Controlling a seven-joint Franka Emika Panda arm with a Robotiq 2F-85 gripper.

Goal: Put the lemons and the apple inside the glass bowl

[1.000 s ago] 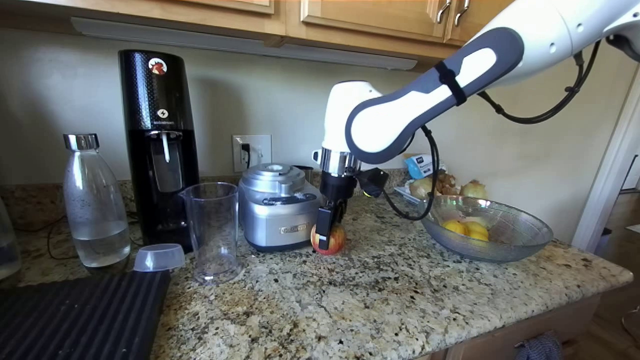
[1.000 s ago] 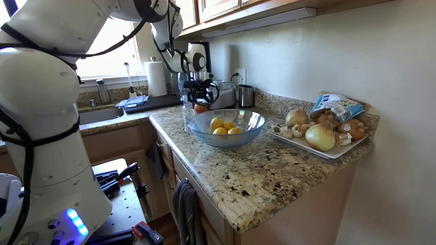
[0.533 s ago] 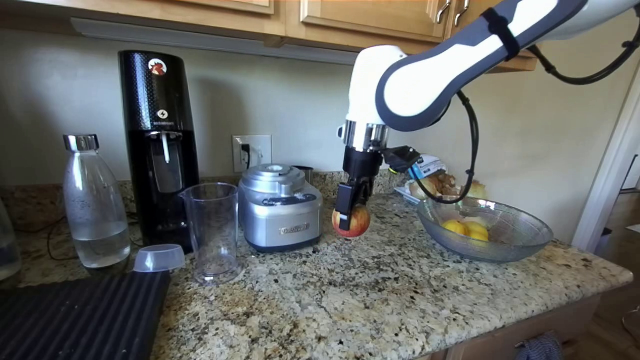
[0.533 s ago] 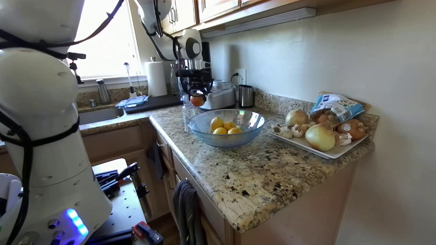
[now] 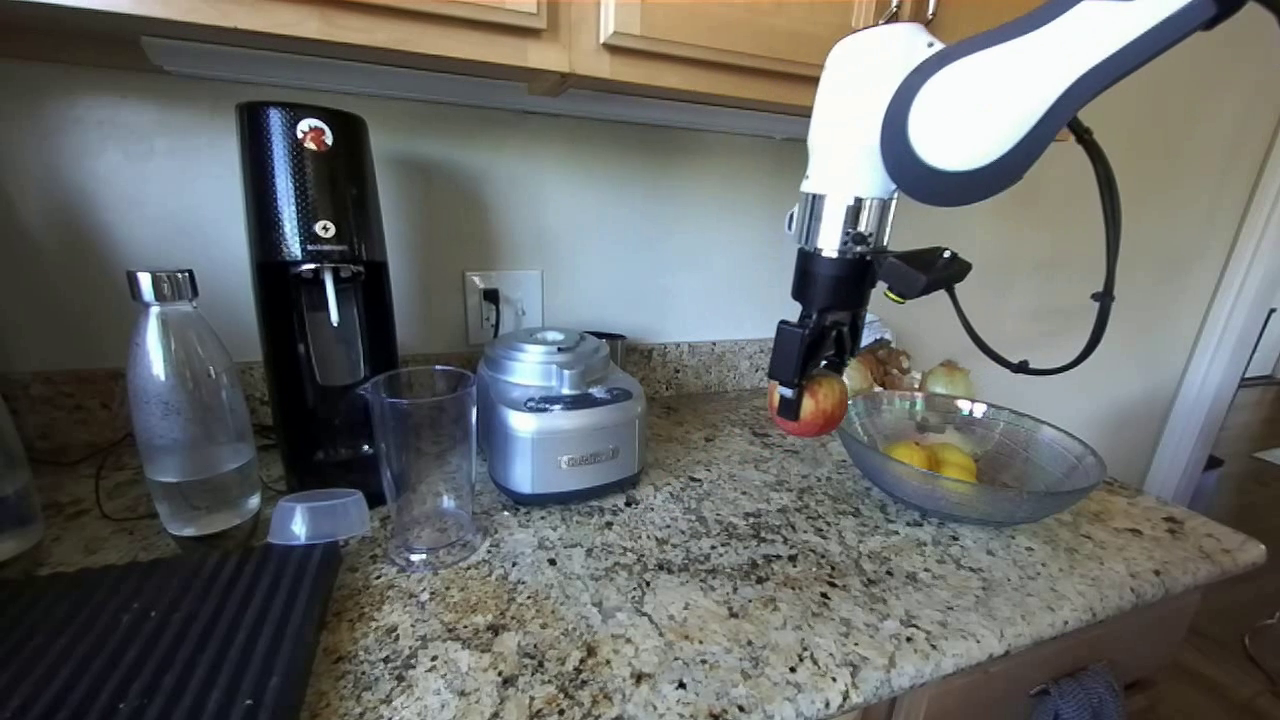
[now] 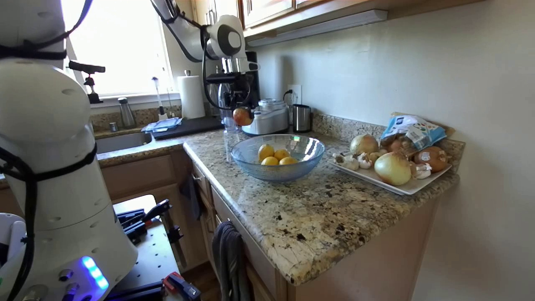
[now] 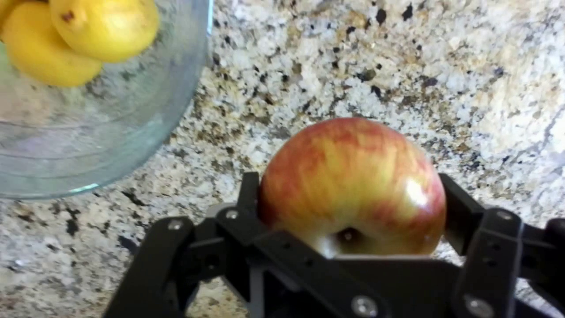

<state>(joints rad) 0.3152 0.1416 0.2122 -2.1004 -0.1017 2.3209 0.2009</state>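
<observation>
The red and yellow apple is lifted off the counter, wedged between the two black fingers of my gripper, which is shut on it. In an exterior view the apple hangs just beside the near rim of the glass bowl, slightly overlapping it in the picture. Another exterior view has the apple above and behind the bowl. Several yellow lemons lie together inside the bowl. The wrist view shows the bowl's wall and some lemons at upper left.
A silver food processor and a tall clear cup stand on the granite counter. A white tray with onions and garlic sits beside the bowl near the wall. Wooden cabinets hang above the arm.
The apple has risen from the counter in my gripper and moved away from the food processor toward the bowl. The bowl and lemons have stayed put.
</observation>
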